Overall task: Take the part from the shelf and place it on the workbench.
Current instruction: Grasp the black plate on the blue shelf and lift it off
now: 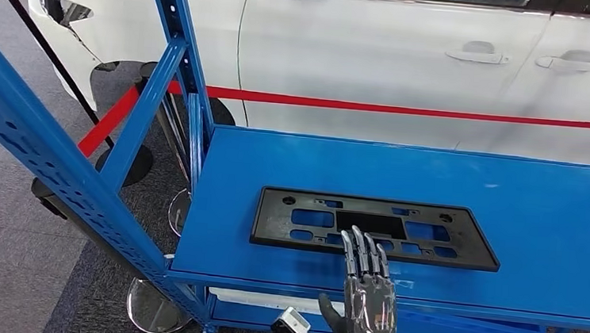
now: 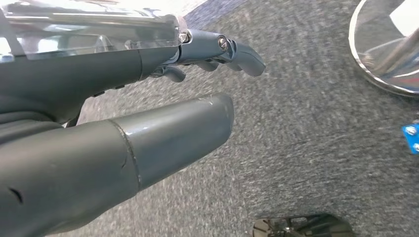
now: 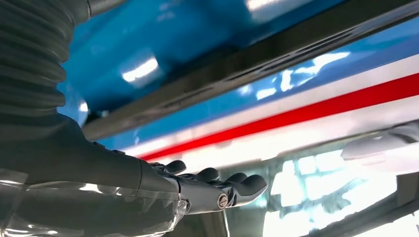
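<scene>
On the blue shelf (image 1: pixel 527 209), toward its front edge, a flat black plastic part (image 1: pixel 374 227) is lying: a long rectangular plate with rounded corners, pierced by several rectangular cut-outs and small round holes, its long side running along the shelf front. The right hand (image 1: pixel 367 295) is reaching in from below in the head view, back upward, fingers (image 1: pixel 363 251) stretched out fairly straight and a little apart, their tips lying over the near edge of the part; whether they are touching it cannot be told. It is holding nothing.

From the right wrist view the part's dark edge (image 3: pixel 257 61) is showing against the glossy blue surface, with the right hand's fingers (image 3: pixel 217 180) extended and slightly spread beside it, and a red strip (image 3: pixel 316 106) and white car body (image 3: pixel 375 143) beyond. The left wrist view is looking down at grey speckled carpet (image 2: pixel 306 148), where the left hand (image 2: pixel 197 94) is hanging with its thumb out and fingers loosely extended, gripping nothing; a chrome round base (image 2: pixel 380 54) is sitting nearby.

Back in the head view, bare shelf surface is stretching to the right of the part and behind it. A blue perforated upright (image 1: pixel 169 13) and a slanting blue beam (image 1: pixel 45 163) are closing in the left side, and a white car (image 1: pixel 395 63) is standing behind the shelf, with a red barrier strap stretched in front of it.
</scene>
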Robot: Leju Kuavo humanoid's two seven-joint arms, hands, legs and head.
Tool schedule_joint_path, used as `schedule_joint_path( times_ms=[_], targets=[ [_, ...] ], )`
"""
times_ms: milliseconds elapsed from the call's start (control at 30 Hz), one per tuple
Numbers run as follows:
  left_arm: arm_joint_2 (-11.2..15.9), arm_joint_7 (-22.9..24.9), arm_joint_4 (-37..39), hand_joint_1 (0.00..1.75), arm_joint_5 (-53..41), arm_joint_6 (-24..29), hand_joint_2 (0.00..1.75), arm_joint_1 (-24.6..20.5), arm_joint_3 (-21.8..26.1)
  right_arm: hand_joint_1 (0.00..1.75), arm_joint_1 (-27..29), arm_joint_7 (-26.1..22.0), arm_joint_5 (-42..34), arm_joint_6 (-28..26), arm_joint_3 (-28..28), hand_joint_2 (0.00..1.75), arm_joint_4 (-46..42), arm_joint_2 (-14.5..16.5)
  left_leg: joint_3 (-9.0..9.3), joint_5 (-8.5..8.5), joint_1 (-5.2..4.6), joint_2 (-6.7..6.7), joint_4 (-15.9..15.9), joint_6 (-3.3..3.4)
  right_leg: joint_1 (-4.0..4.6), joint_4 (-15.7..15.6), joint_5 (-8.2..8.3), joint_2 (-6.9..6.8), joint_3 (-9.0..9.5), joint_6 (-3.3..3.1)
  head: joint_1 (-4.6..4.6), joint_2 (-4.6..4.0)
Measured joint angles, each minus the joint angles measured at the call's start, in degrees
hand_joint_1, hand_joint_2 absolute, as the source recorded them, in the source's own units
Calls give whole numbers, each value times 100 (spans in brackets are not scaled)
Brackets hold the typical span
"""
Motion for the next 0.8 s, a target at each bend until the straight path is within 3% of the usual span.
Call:
schedule_joint_path(
  times_ms=[100, 267, 533, 800],
  targets=[
    [25, -32, 0, 0, -78, -49, 0, -57, -48, 0, -445, 67, 438, -220, -268, 175, 749, 236, 4, 4, 0, 2, 0, 2, 0, 2, 1, -3, 5, -1, 2, 0],
    [48, -8, 2, 0, -105, -66, 0, -70, -75, 0, -892, -68, 414, -313, -536, 175, 1452, 471, 6, 14, 0, 4, 0, -8, 0, 5, 12, -2, 3, -7, 1, 0],
    [72, -48, 2, 0, -284, -96, 0, -80, -190, 0, -1565, 103, 345, 345, -762, 175, 1990, 589, 4, 15, 0, 4, 0, -9, 0, 7, 12, -2, 0, -7, 1, 0],
    [98, -83, 2, 0, -357, -107, 0, -96, -296, 0, -2088, 67, -111, 626, -905, 175, 2374, 641, 4, 16, 0, 2, 0, -10, 0, 8, 13, -3, 1, -7, 1, 0]
  ],
)
